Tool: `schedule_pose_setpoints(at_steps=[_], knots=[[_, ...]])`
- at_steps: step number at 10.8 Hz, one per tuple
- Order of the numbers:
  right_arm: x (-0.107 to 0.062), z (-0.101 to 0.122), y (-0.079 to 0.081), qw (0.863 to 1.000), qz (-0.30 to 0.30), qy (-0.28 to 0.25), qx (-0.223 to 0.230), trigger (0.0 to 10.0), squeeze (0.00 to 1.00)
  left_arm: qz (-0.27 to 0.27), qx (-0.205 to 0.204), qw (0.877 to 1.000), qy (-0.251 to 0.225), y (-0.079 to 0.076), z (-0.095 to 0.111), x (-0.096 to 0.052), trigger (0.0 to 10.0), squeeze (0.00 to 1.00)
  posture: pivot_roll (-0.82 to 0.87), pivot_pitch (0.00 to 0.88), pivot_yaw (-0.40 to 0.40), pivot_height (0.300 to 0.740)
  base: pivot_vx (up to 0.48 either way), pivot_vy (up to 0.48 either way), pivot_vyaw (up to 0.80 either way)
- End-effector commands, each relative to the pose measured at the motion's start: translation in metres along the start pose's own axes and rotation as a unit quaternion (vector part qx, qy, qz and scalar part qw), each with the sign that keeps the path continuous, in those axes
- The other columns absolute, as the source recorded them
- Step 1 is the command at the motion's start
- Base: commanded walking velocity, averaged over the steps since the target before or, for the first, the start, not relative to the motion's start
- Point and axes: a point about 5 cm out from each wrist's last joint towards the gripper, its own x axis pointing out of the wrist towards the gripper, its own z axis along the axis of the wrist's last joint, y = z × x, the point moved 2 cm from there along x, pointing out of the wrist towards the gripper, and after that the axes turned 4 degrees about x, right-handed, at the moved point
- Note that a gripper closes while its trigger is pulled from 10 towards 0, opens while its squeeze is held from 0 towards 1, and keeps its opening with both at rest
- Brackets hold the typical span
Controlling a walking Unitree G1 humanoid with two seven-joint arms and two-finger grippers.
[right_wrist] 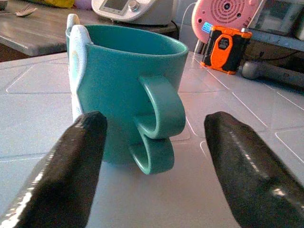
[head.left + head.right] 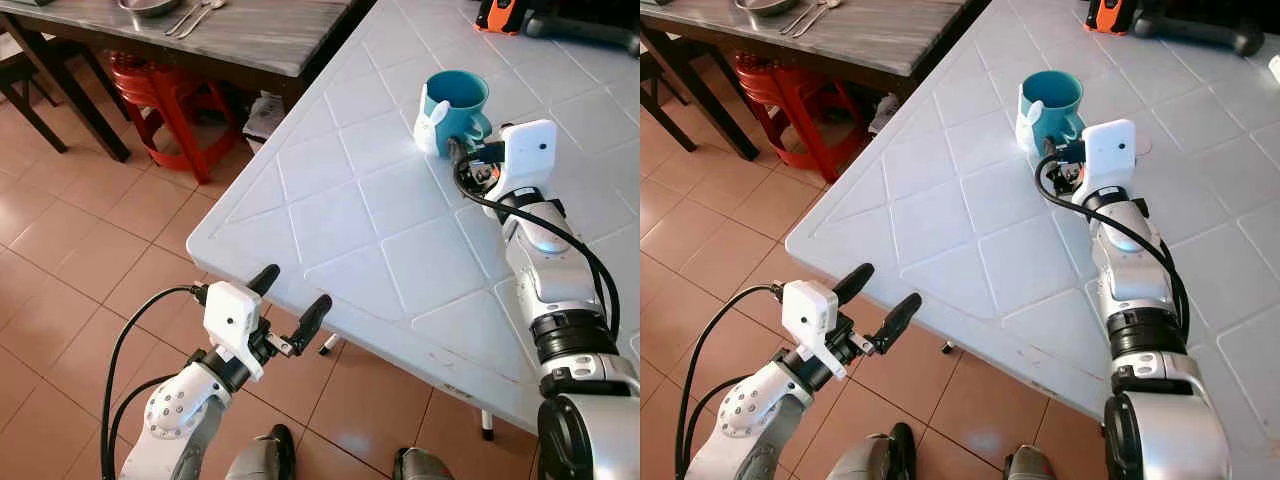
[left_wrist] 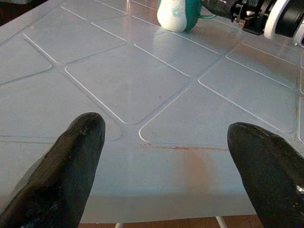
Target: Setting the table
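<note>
Teal glazed mug (image 1: pixel 127 90), looped handle between spread right fingers (image 1: pixel 61 166).

- Daylight was bright and even over the white table (image 2: pixel 340 215), with a cool bluish cast on its panels.
- The teal mug (image 2: pixel 455 105) threw only a soft, short shadow onto the table beside it (no hard edges anywhere).
- Beyond the mug, the grey wooden table (image 2: pixel 230 35) shone with pale glare along its top.
- Head views were sharp, without motion blur.
- In the right wrist view the black fingers (image 1: pixel 61 171) were blurred, close to the lens, with glossy highlights; the mug was crisp.
- In the left wrist view the near fingers (image 3: pixel 71 161) were soft, and the mug far across the table looked slightly hazy.
</note>
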Motion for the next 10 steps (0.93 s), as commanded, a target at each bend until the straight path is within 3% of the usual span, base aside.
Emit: schedule_pose_setpoints(at_steps=[1,10], knots=[[0.0028,0.0043,0.0019,1.0,0.008,-0.009,-0.001,0.0,0.0,0.013,0.003,1.0,0.013,0.0043,-0.0052,-0.0044,10.0,0.0,0.01,0.26,0.094,0.74,0.0,0.0,0.0],[0.0089,0.0019,-0.0049,1.0,0.003,-0.005,0.017,0.0,0.0,0.022,0.01,1.0,0.015,0.0062,-0.0066,-0.001,10.0,0.0,0.01,0.25,0.088,0.74,0.0,0.0,0.0]])
